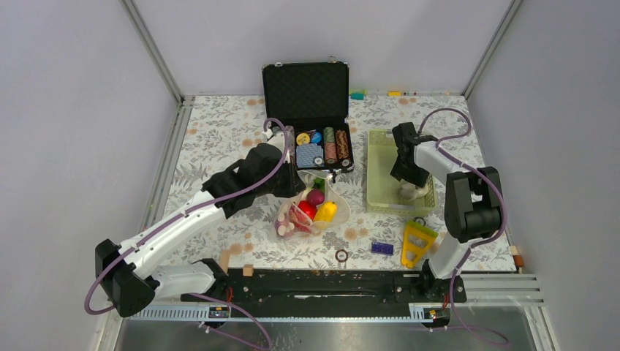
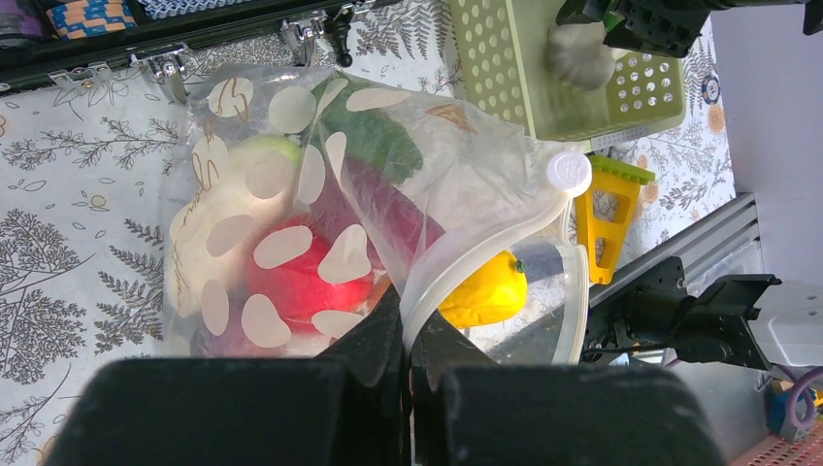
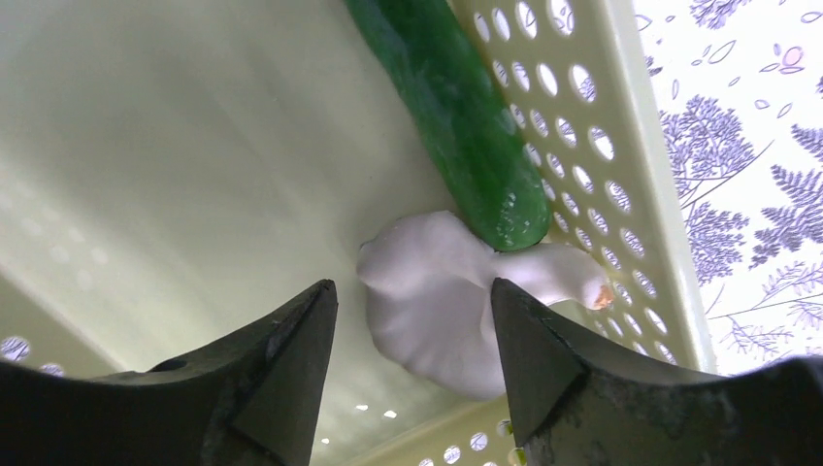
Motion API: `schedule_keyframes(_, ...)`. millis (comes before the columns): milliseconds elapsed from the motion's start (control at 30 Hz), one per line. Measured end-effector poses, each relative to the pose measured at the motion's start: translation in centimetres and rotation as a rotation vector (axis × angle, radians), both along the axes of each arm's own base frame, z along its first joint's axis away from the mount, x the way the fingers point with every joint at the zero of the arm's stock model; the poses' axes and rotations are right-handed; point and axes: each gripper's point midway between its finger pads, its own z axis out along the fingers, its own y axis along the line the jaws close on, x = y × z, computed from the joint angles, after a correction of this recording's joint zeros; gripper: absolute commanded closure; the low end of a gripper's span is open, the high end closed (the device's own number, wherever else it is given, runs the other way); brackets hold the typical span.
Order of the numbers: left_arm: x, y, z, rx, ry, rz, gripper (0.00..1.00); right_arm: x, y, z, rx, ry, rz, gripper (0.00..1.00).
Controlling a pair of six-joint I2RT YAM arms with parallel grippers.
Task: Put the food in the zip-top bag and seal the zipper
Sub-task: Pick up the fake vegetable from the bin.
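The zip-top bag [image 1: 313, 210] lies in the middle of the table, clear with pale spots. Red [image 2: 291, 282], yellow [image 2: 482, 291], purple [image 2: 388, 209] and green [image 2: 374, 136] food shows through it. My left gripper [image 2: 408, 335] is shut on the bag's mouth edge, pinching the white zipper strip [image 2: 485, 248]; it shows in the top view [image 1: 298, 190] at the bag's far left. My right gripper [image 3: 412, 286] is open, low inside the pale green basket [image 3: 602, 155], its jaws either side of a white food piece [image 3: 437, 320]. A green cucumber [image 3: 456, 126] lies against that piece.
An open black case [image 1: 307, 91] of poker chips stands just behind the bag. The basket [image 1: 373, 168] sits at the right. A yellow triangular tool [image 1: 417, 241], a purple brick [image 1: 382, 248] and a small ring [image 1: 341, 255] lie near the front edge.
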Motion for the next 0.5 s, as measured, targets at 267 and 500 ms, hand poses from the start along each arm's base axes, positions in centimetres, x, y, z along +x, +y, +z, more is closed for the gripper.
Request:
schedule_keyframes(267,0.25,-0.23,-0.24,0.002,0.002,0.0,1.0,0.03,-0.83,-0.32,-0.023,0.061,-0.012,0.35)
schedule_keyframes(500,0.37,-0.43,-0.53,0.005,0.007,-0.002,1.0,-0.27,-0.74,-0.48,-0.023,0.094,0.04,0.44)
